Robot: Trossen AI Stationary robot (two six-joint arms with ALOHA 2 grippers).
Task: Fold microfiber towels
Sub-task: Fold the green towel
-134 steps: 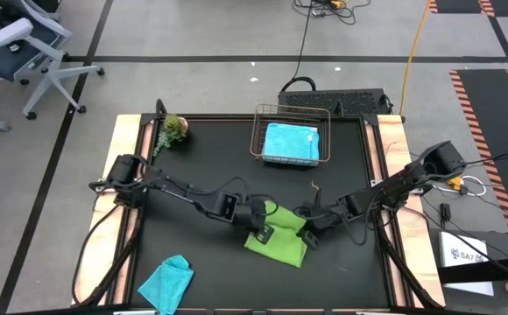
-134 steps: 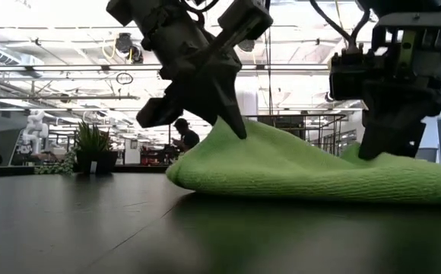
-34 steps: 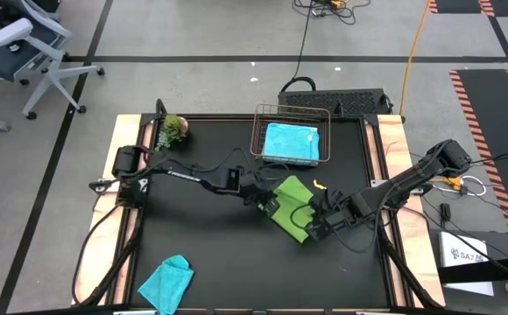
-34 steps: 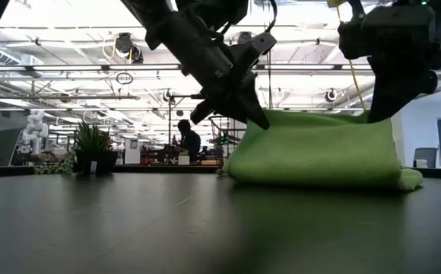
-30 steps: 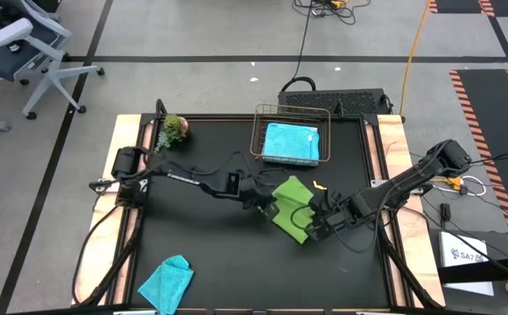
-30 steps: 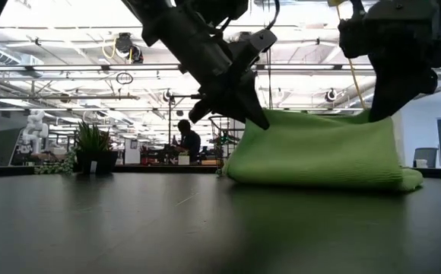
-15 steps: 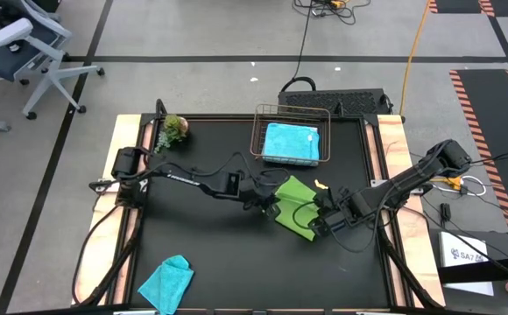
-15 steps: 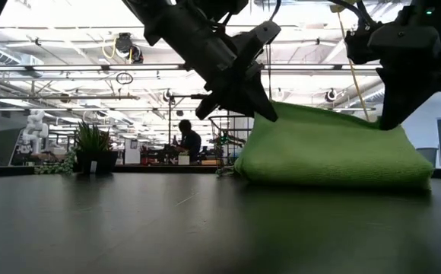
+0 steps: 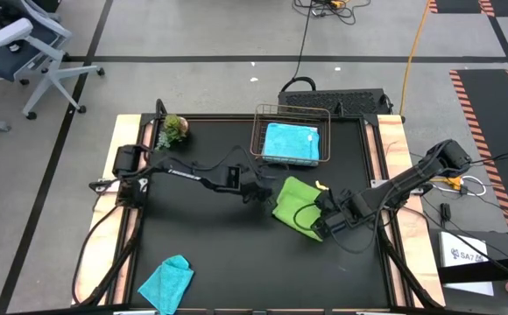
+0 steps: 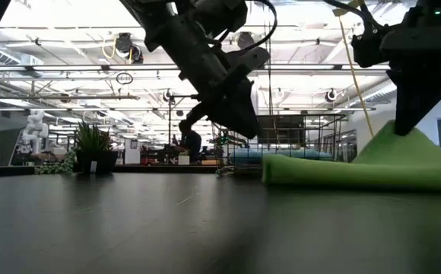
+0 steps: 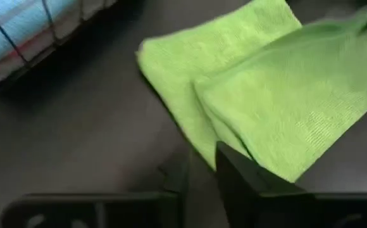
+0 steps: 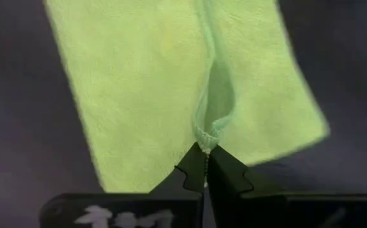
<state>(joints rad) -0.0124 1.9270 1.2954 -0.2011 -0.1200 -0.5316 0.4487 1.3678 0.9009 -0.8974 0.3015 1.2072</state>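
Observation:
A lime green towel [image 9: 294, 203], folded over itself, lies flat on the black table mat right of centre; it also shows in the low view [image 10: 342, 171]. My left gripper [image 9: 266, 197] hangs just left of it, open a little and clear of the cloth [image 11: 202, 180]. My right gripper [image 9: 318, 226] is shut on the towel's near right edge. A sky blue towel [image 9: 291, 142] lies in a wire basket at the far edge. A teal towel [image 9: 166, 282] lies crumpled at the near left. My right gripper pinches a small pucker of the green towel's hemmed edge [image 12: 206, 140] between its two fingertips, coming steeply from above. The pinched spot is raised into a low peak [image 10: 404, 138]. The rest of the towel lies slack on the table.
The wire basket [image 9: 258, 131] stands at the far middle. A small green plant [image 9: 173, 129] is at the far left corner. Bare mat lies left of the green towel and along the near edge.
My left gripper has opened, let go of the green towel's left side and drawn back a little toward the table's left. That side has dropped from its raised hold onto the table, so the towel now lies flat. Only the spot in my right gripper stays raised.

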